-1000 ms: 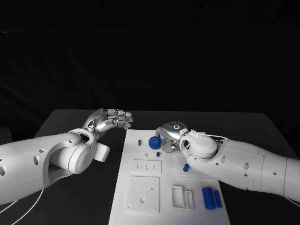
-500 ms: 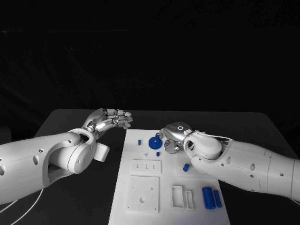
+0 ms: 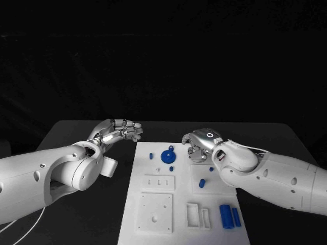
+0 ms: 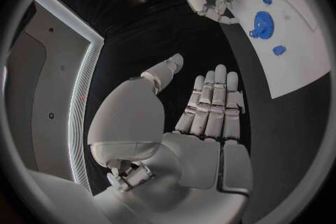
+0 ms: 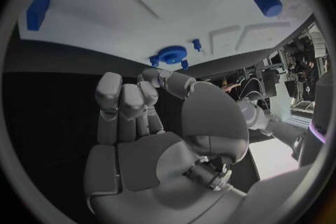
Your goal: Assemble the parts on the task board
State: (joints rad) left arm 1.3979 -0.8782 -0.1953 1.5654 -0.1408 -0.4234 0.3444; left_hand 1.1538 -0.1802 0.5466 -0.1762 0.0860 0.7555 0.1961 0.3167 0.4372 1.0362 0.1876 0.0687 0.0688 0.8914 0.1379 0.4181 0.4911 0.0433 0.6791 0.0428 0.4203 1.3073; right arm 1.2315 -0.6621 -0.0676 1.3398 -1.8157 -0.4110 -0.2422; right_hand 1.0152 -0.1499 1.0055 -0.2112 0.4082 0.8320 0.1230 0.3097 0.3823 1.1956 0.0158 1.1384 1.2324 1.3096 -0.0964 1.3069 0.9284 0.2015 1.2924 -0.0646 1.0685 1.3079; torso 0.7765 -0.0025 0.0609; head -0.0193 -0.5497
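The white task board (image 3: 153, 196) lies lengthwise in the middle of the table. A blue gear (image 3: 168, 155) stands near its far end, also seen as a gear (image 4: 262, 24) (image 5: 171, 56) from both wrists. My right hand (image 3: 199, 145) hovers just right of the gear, apart from it, fingers loosely bent and holding nothing (image 5: 140, 117). My left hand (image 3: 121, 130) hangs over the black table beyond the board's far left corner, fingers stretched out and empty (image 4: 210, 117). Two small blue pegs (image 3: 171, 168) (image 3: 202, 182) lie mid-board.
Two blue cylinders (image 3: 225, 215) lie side by side at the board's near right corner. White recessed blocks (image 3: 156, 212) and slotted holders (image 3: 198, 214) fill the near part of the board. Both white forearms flank the board.
My right hand has let go of the blue gear and drawn back to the right. The gear stays in place on the board. My left hand has barely moved.
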